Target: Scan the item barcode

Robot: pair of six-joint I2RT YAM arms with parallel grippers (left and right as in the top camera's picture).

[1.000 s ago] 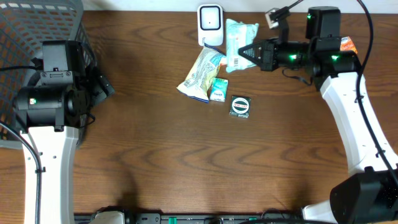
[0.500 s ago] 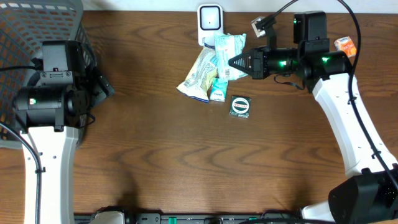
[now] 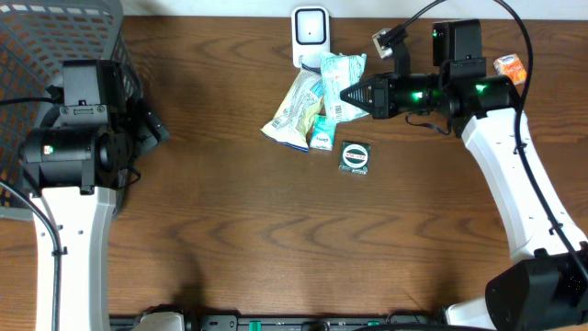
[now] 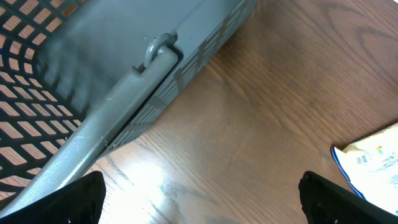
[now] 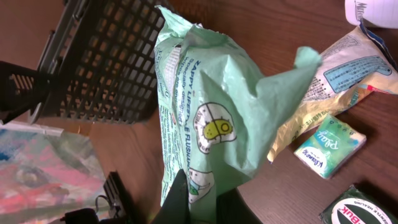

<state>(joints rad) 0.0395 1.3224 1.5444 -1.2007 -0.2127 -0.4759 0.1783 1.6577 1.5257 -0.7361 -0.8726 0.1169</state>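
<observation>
Two fingers of the right end effector (image 3: 349,95) are pressed together on one end of the green wipes pack (image 3: 337,74). It holds the pack above the bench (image 3: 276,239), just beside the white scanner (image 3: 310,32) and partly over the pale snack bag (image 3: 294,112). A little further out, a small teal tissue pack (image 3: 322,134) and a black-green packet (image 3: 355,156) lie on the wood, while the left end effector (image 4: 202,202) has its fingers wide apart with nothing between them, close to the corner of the grey basket (image 4: 124,93).
</observation>
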